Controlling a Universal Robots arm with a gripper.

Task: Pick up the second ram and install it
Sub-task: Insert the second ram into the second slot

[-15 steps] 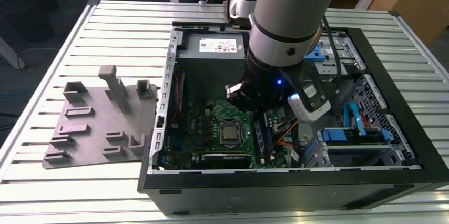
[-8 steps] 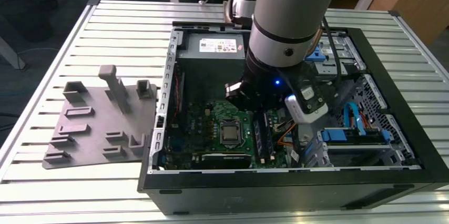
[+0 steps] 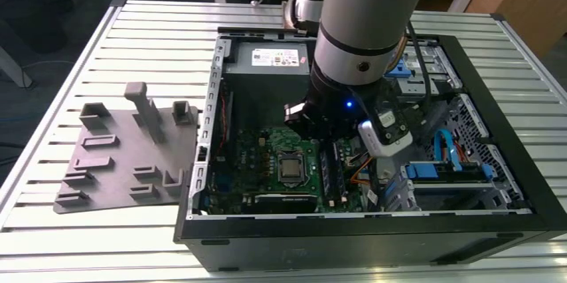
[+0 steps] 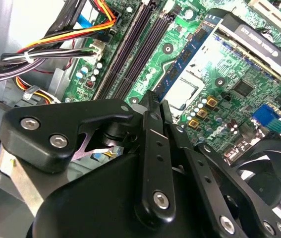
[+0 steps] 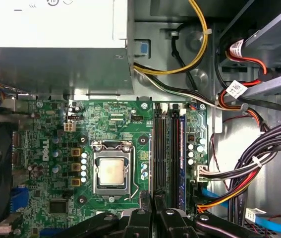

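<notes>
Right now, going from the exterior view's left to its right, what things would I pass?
Grey plastic tray with upright posts → open computer case's side wall → green board with its silver processor → blue drive bay parts.

Cable bundles (image 5: 249, 168) crowd one side of the memory slots (image 5: 167, 153)

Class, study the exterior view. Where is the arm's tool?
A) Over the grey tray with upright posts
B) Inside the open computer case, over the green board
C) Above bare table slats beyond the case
B: the tool hangs within the computer case above the green board; the grey tray lies apart, on the exterior view's left.
</notes>
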